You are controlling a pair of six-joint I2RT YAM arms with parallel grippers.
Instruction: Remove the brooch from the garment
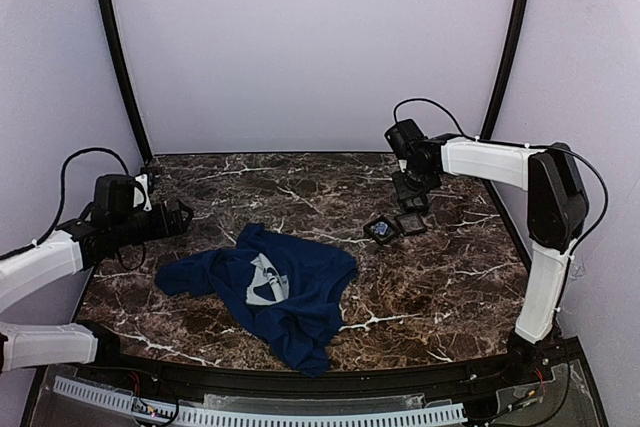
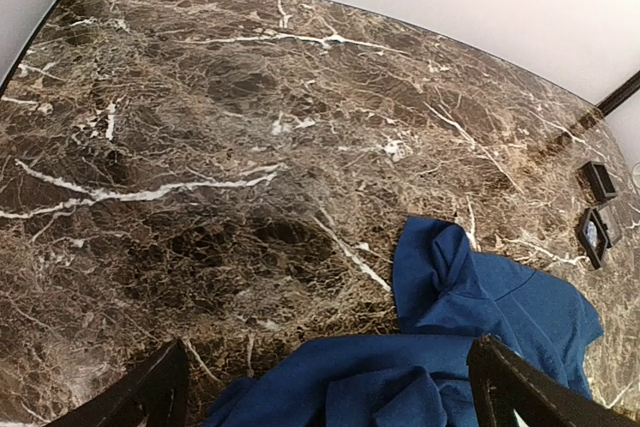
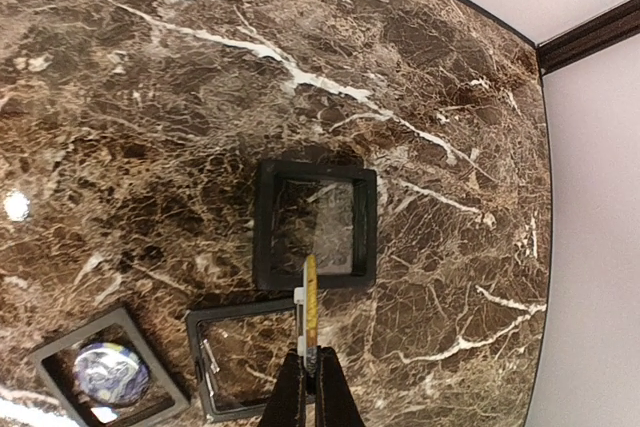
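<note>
The dark blue shirt [image 1: 290,297] lies crumpled on the brown marble tabletop [image 1: 450,297]. It is near the front edge, about in the middle. Its pale grey print [image 1: 265,282] faces up.

The brooch [image 3: 108,375] is not on the shirt. It is a thin thing, yellow and white from the side. It is held in the right pincer over the right half of the tabletop, well apart from the shirt. Three square trays lie just below it, a grey tray, a see-through tray [image 3: 197,362] and a black tray [image 3: 264,227].

The right pincer [image 3: 308,359] hangs over these trays with its two fingers pressed tight together. A thin yellow and white sliver [image 3: 310,292] shows right at its tips. It is the brooch.

The left pincer [image 2: 329,345] is near the left edge and points toward the shirt. Its fingers [image 2: 140,397] are spread wide and it holds nothing.
</note>
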